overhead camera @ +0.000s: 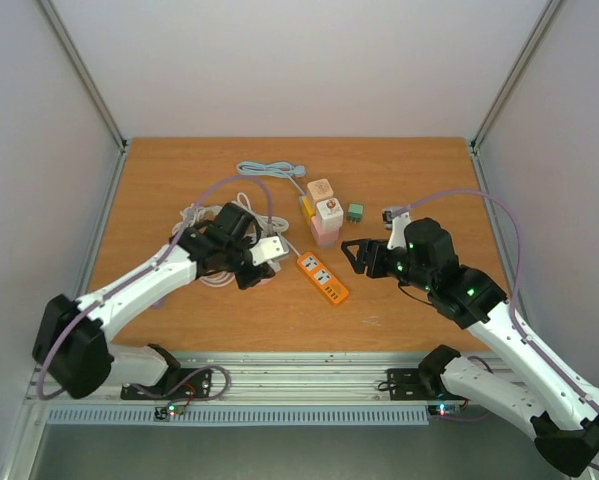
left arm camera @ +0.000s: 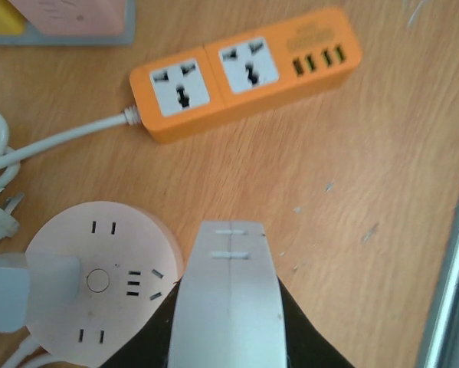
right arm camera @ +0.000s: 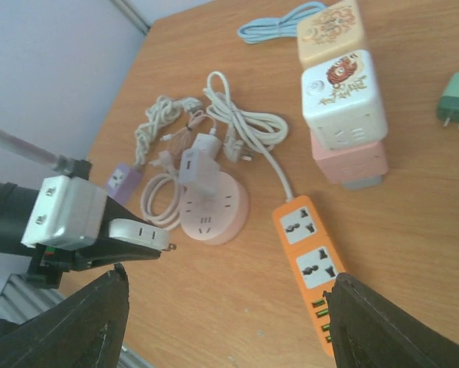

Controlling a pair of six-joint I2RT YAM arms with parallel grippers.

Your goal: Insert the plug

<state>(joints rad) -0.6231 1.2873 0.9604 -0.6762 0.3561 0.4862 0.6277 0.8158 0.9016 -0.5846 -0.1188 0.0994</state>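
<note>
My left gripper (overhead camera: 262,262) is shut on a white plug adapter (overhead camera: 271,249) and holds it well above the table. The adapter fills the bottom of the left wrist view (left arm camera: 227,299), between the black fingers. Two short marks show on its face. The orange power strip (overhead camera: 322,277) lies flat with two sockets up (left arm camera: 244,73). A round pink socket (left arm camera: 99,280) with a white charger plugged into it sits beside the adapter. My right gripper (overhead camera: 355,255) is open and empty, hovering right of the orange strip (right arm camera: 309,264).
A stack of cube sockets (overhead camera: 324,212) stands behind the strip, with a green adapter (overhead camera: 354,212) to its right. A light blue cable (overhead camera: 269,170) lies at the back. White cables (right arm camera: 240,123) and a purple adapter (right arm camera: 122,180) lie at left.
</note>
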